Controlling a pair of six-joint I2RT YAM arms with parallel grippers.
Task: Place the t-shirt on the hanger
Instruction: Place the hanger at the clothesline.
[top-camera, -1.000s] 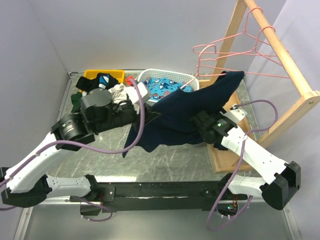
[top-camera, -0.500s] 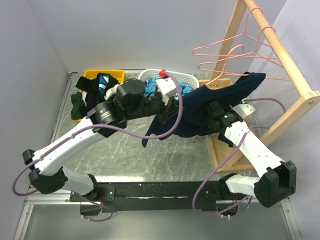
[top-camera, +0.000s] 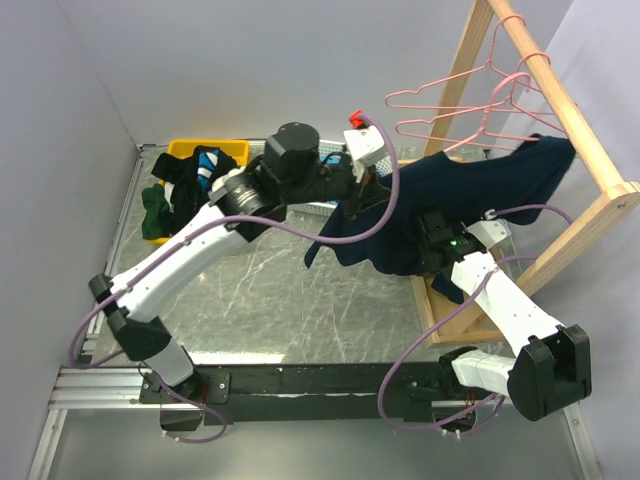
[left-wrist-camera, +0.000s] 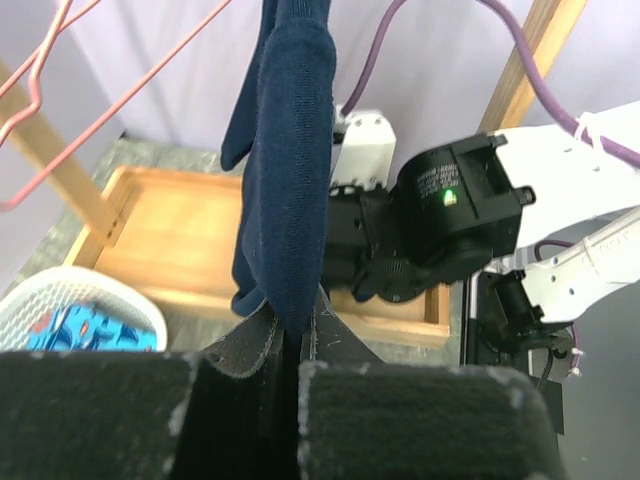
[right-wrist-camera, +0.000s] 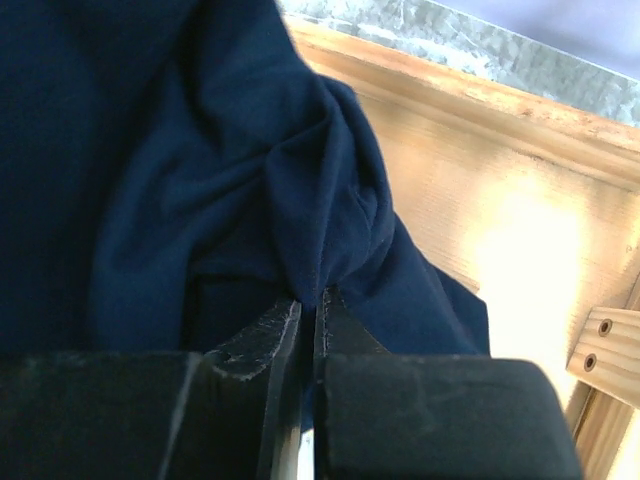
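Note:
The dark navy t-shirt (top-camera: 470, 185) hangs stretched in the air between my two grippers, its far right end up against the wooden rail. My left gripper (top-camera: 350, 205) is shut on a vertical fold of the t-shirt (left-wrist-camera: 290, 150), as the left wrist view shows at the gripper (left-wrist-camera: 298, 330). My right gripper (top-camera: 428, 232) is shut on a bunched part of the t-shirt (right-wrist-camera: 180, 150), the cloth pinched at the gripper (right-wrist-camera: 308, 300). A pink wire hanger (top-camera: 395, 100) hangs on the rail above and behind the shirt; in the left wrist view, the hanger (left-wrist-camera: 110, 113) shows at upper left.
The wooden rack (top-camera: 570, 110) stands at the right on a wooden base tray (left-wrist-camera: 180, 240). At the back left, a yellow bin (top-camera: 210, 150) and a heap of clothes (top-camera: 165, 195). A white basket (left-wrist-camera: 80, 310) with light blue fabric sits below the left arm.
The left arm has carried the shirt to the right. The left arm has reached from the left side across to the middle; the shirt's right end now touches the rail.

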